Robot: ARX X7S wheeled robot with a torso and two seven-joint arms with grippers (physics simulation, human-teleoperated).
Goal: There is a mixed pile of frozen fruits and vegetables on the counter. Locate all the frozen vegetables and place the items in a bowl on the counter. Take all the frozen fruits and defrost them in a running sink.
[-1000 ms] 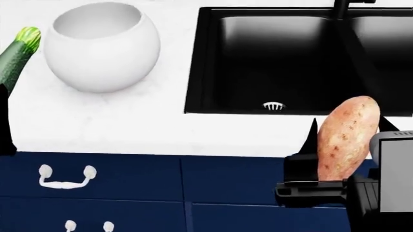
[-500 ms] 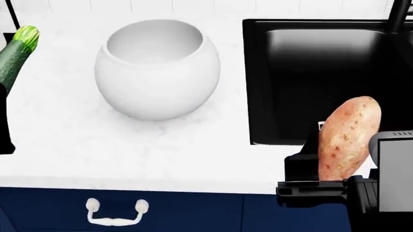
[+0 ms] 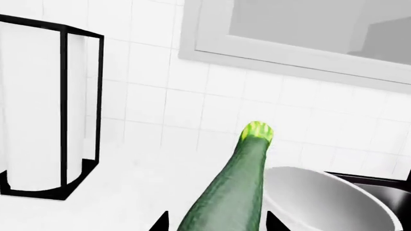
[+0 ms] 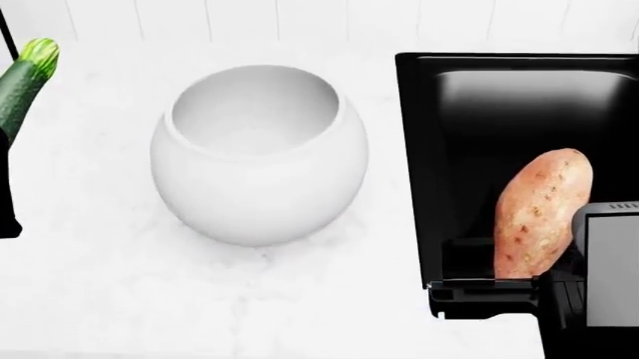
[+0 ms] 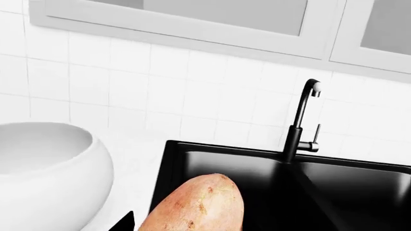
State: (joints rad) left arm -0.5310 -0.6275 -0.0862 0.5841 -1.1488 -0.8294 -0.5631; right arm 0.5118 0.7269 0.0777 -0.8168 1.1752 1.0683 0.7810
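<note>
View has closed in: bowl [image 4: 257, 153] now central. Right hand [image 4: 499, 280] clamps sweet potato [image 4: 539, 213], left hand [image 4: 8, 187] clamps zucchini [image 4: 25, 78]; neither over the bowl yet.

right gripper [image 4: 499, 280] matte black, blocky; grey boxy panel behind; left gripper [image 4: 8, 202] black

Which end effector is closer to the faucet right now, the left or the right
Right. The right end effector, holding the sweet potato, sits at the sink's near edge, facing the faucet. The left end effector, holding the zucchini, is left of the bowl.
</note>
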